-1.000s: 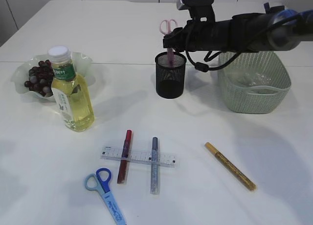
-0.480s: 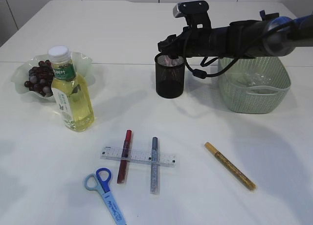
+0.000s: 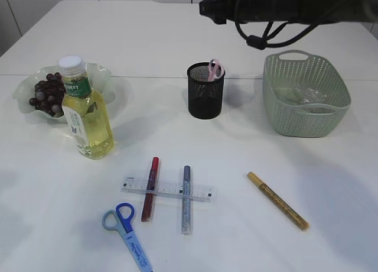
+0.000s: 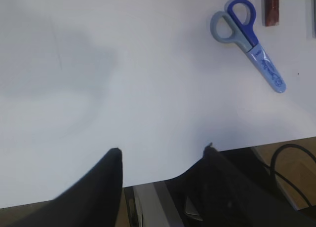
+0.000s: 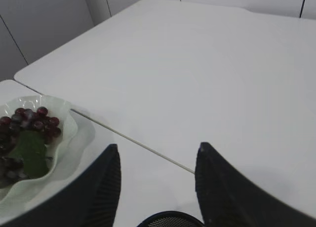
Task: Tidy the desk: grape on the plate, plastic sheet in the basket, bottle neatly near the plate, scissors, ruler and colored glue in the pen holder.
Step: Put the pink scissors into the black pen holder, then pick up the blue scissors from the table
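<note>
Pink-handled scissors upright in black mesh pen holder, centre of white surface. Grapes on plate, far left; bottle just beside, nearer. Plastic sheet inside green basket, right. Near centre: clear ruler lying across red glue pen and silver glue pen; blue scissors nearer, gold glue pen to the right. Right end effector spread apart, empty, above holder. Left end effector parted, empty, over near edge.
</note>
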You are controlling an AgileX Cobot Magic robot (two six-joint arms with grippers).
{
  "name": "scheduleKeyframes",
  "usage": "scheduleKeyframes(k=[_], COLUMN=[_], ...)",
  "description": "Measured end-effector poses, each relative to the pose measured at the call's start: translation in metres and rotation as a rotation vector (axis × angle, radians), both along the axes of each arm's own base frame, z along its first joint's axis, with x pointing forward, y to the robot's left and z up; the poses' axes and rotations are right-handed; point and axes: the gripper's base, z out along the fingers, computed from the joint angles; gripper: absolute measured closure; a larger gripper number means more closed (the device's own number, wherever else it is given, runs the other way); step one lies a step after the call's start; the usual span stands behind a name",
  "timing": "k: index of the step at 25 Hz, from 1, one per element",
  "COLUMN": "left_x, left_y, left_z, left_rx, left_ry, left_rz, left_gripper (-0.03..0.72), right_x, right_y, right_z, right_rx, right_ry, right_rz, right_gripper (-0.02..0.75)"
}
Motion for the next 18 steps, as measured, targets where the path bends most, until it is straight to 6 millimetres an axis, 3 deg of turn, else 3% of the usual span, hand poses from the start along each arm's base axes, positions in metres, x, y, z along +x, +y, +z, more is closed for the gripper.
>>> scheduleKeyframes(k=[5,11,15,18], left_x=[0.001,0.002,0.002,0.002], left_y=[0.0,0.0,0.0,0.0], left_z=[0.0,0.0,0.0,0.0], left_rx=[-0.003,-0.003,-0.003,-0.003], left_ry=[-0.014,-0.017,-0.017,-0.017], left_rz=[0.002,0.003,0.003,0.003], left_gripper=[0.309,0.309,0.309,0.309], right_x=[-0.035,-0.077,-0.101,-0.117], right_y=[-0.006,-0.015,-0.025,-0.026], right_z=[0.041,0.047,0.054,0.064], right_rx=[0.014,-0.112,-0.128,-0.173], right_ry=[0.071,0.354,0.571,0.636], right_rz=[0.024,0.055,-0.077,-0.131], right_gripper=[0.341,0.34,0.34,0.34])
